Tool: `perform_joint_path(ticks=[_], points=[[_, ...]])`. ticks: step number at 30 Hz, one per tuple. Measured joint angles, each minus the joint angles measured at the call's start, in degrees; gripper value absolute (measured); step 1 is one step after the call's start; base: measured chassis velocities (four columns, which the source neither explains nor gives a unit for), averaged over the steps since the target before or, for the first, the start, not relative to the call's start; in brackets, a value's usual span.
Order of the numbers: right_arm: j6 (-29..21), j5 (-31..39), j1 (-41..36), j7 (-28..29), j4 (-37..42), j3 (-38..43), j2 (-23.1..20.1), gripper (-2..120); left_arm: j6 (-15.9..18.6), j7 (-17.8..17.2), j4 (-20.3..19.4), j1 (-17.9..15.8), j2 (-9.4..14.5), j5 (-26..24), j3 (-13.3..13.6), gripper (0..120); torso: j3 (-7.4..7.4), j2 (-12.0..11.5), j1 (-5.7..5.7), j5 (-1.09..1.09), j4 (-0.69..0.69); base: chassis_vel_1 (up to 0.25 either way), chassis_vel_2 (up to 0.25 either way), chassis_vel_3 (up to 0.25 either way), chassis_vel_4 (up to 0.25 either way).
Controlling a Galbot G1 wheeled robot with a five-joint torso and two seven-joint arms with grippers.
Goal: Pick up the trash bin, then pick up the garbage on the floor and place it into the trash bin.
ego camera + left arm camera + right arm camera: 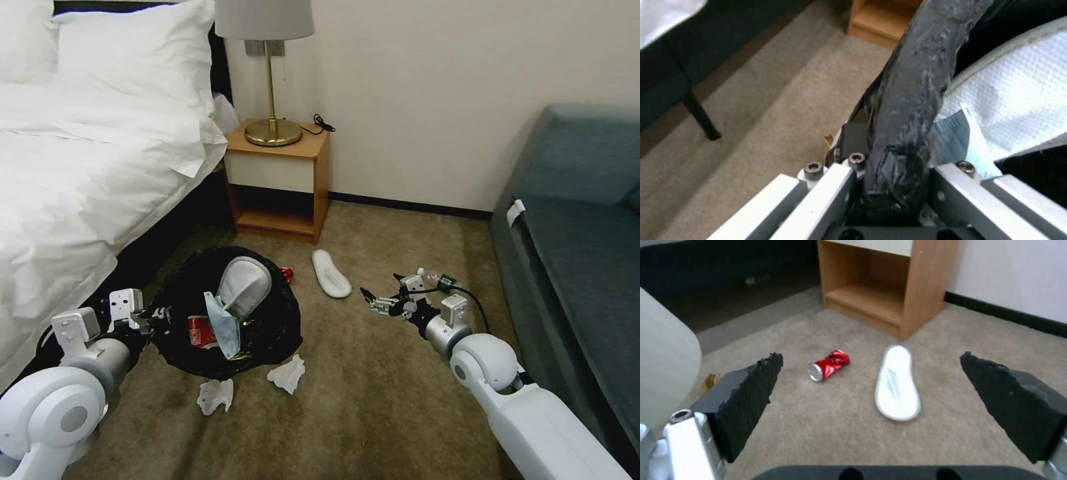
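The trash bin [267, 333], round and lined with a glossy black bag, hangs just above the carpet beside the bed. My left gripper [155, 315] is shut on its left rim [907, 126]. Inside lie a white slipper [244, 287], a pale blue mask [224, 332] and a red-white can [199, 330]. On the floor a second white slipper [331, 273] lies in front of the nightstand, a crushed red can [829, 365] sits just behind the bin, and two white tissues [215, 396] [288, 373] lie in front of it. My right gripper [381, 301] hovers open, low over the carpet, right of the floor slipper [897, 384].
A wooden nightstand [280, 180] with a brass lamp [270, 130] stands against the wall. The white bed [80, 173] runs along the left, and a dark teal sofa [580, 240] along the right. Carpet lies between them.
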Motion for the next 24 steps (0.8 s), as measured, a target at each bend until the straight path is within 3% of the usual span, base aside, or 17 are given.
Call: perform_joint_path(ticks=[14,24], points=[[-1.09,-0.51,-1.07,-1.95,-1.67,0.13,-1.11,100,0.00,0.58,-0.01,0.06,-0.30,1.27,-0.07,2,0.00,0.00,0.01,0.01,0.04,0.013,0.121,0.132,0.012],[1.01,-2.17,0.82,-8.81,-14.01,-1.78,-1.14,100,0.00,-1.13,-0.75,-1.33,1.34,-2.48,-0.96,2,0.00,0.00,0.01,0.02,0.00,0.000,0.000,0.000,0.000]])
